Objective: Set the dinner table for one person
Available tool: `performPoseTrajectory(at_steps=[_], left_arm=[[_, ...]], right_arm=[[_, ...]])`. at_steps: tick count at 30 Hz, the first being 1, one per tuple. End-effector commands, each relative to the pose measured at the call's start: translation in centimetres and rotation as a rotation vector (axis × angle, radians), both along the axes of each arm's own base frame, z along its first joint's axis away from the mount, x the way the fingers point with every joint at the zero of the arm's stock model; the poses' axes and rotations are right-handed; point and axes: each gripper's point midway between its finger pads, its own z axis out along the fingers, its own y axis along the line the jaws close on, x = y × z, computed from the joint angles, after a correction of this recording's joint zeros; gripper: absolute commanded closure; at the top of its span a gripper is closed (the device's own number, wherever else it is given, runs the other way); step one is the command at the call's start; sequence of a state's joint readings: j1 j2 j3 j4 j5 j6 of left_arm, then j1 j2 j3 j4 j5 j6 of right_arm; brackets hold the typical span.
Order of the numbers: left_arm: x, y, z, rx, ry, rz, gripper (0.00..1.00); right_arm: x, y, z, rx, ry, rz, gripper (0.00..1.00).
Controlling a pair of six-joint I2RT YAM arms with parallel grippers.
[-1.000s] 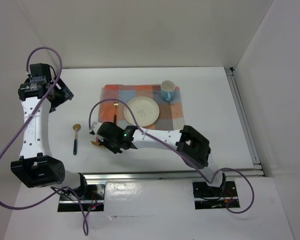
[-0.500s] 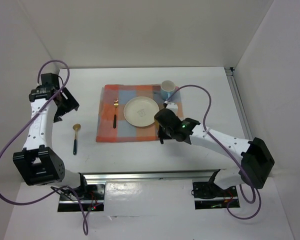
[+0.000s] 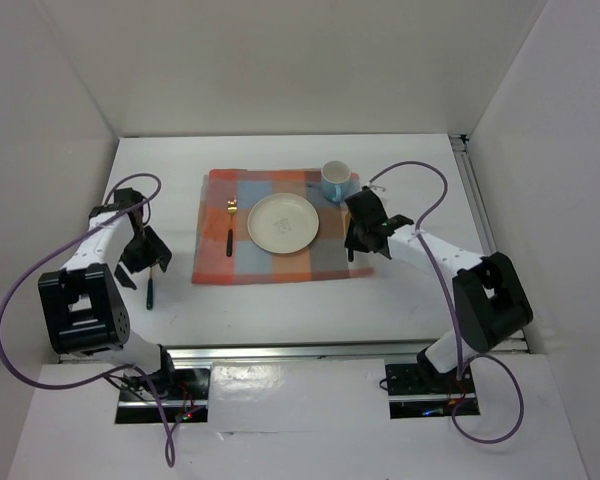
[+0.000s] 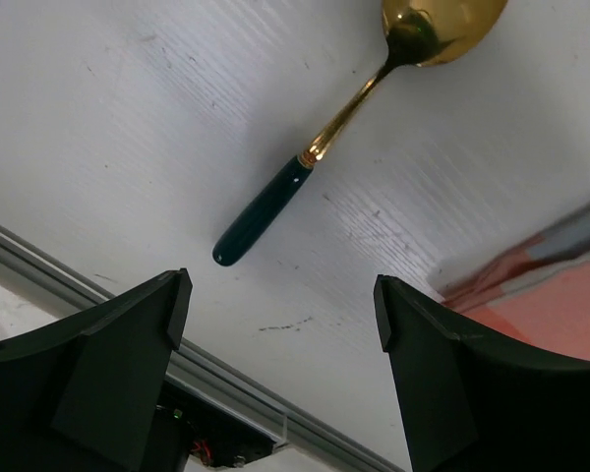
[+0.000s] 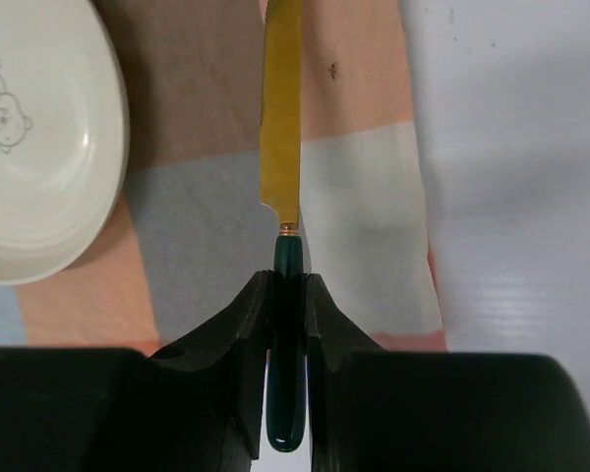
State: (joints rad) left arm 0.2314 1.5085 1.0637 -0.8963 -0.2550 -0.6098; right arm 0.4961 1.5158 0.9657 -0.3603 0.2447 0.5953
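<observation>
Plain white dinner table (image 3: 280,305), aluminium-railed

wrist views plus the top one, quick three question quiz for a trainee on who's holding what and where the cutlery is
1. True or false: the right gripper is shut on the gold-bladed, green-handled knife.
2. The gold-bowled, green-handled spoon lies on: A) the checked cloth mat, B) the white tabletop, C) the cream round plate.
3. Fill in: the jaws of the left gripper stand ____.
Key: 1 true; 2 B; 3 open.
</observation>
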Motion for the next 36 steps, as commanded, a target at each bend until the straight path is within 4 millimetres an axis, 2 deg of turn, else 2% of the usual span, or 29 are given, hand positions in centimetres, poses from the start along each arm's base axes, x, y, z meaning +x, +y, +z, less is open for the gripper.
performPoseTrajectory(at_steps=[1, 3, 4, 5, 6, 7, 8, 10, 14, 15, 17, 18, 24, 25, 26, 27, 28, 29, 30, 31, 33, 36], left_arm=[[0.2, 1.4, -0.4, 0.075, 0.019, 0.015, 0.06], [0.2, 1.4, -1.0, 0.073, 0.028, 0.015, 0.06], [0.0, 1.8, -1.1, 0.092, 0.042, 0.018, 0.06], [0.1, 2.0, -1.3, 0.100, 0.046, 0.019, 0.06], [0.1, 2.2, -1.3, 0.100, 0.046, 0.028, 0.06], [0.0, 2.4, -1.3, 0.111, 0.051, 0.021, 0.08], [-0.1, 2.4, -1.5, 0.109, 0.062, 0.020, 0.10], [-0.7, 2.0, -2.3, 0.088, 0.078, 0.004, 0.13], [-0.6, 1.5, -3.6, 0.053, 0.100, -0.012, 0.18], [-0.9, 1.1, -4.1, 0.030, 0.117, -0.015, 0.24], [-0.9, 0.9, -4.9, 0.014, 0.149, -0.030, 0.28], [-1.0, 0.9, -5.2, 0.010, 0.161, -0.030, 0.36], [-1.3, 0.5, -6.1, -0.019, 0.201, -0.024, 0.44], [-1.3, 0.6, -6.1, -0.031, 0.198, -0.014, 0.51], [-1.3, 0.4, -6.1, -0.040, 0.195, -0.015, 0.64], [-1.3, 0.4, -6.1, -0.040, 0.195, -0.015, 0.72], [-0.9, 0.3, -6.0, -0.046, 0.184, -0.015, 0.92], [-0.9, 0.3, -6.0, -0.046, 0.184, -0.015, 0.92], [-0.5, 0.2, -5.8, -0.051, 0.162, -0.016, 1.00], [0.1, 0.2, -5.2, -0.053, 0.133, -0.017, 1.00], [0.9, -0.1, -4.0, -0.071, 0.095, -0.021, 1.00], [2.8, -0.1, -0.4, -0.069, -0.027, -0.051, 1.00]], right_arm=[[2.3, 1.4, 0.4, 0.035, -0.087, 0.066, 1.00], [2.6, 1.3, -0.6, 0.032, -0.078, 0.071, 1.00], [2.6, 1.6, -0.8, 0.044, -0.076, 0.081, 0.91], [2.6, 1.7, -0.8, 0.043, -0.074, 0.095, 0.77], [2.5, 1.9, -1.2, 0.046, -0.061, 0.102, 0.57], [2.6, 2.0, -1.1, 0.045, -0.072, 0.109, 0.25], [3.0, 1.9, -0.7, 0.056, -0.079, 0.107, 0.18], [3.1, 1.9, 0.0, 0.051, -0.089, 0.116, 0.10], [3.8, 2.0, 2.4, 0.070, -0.132, 0.120, 0.07], [4.0, 1.7, 3.0, 0.073, -0.141, 0.111, 0.07], [3.8, 1.6, 4.1, 0.081, -0.161, 0.111, 0.07], [4.0, 1.2, 4.8, 0.084, -0.170, 0.101, 0.07], [4.0, -0.2, 9.7, 0.120, -0.271, 0.070, 0.06], [4.0, -0.6, 10.2, 0.124, -0.283, 0.061, 0.06], [4.1, -1.0, 11.3, 0.130, -0.305, 0.051, 0.06], [3.9, -1.1, 11.4, 0.130, -0.304, 0.051, 0.06], [3.9, -1.6, 12.4, 0.128, -0.323, 0.046, 0.06], [3.9, -2.1, 12.7, 0.129, -0.332, 0.036, 0.06], [3.8, -2.1, 12.5, 0.126, -0.324, 0.036, 0.06], [3.9, -2.5, 13.5, 0.133, -0.347, 0.027, 0.06], [3.8, -2.9, 14.2, 0.127, -0.358, 0.023, 0.06], [3.5, -2.9, 15.3, 0.138, -0.370, 0.030, 0.06]])
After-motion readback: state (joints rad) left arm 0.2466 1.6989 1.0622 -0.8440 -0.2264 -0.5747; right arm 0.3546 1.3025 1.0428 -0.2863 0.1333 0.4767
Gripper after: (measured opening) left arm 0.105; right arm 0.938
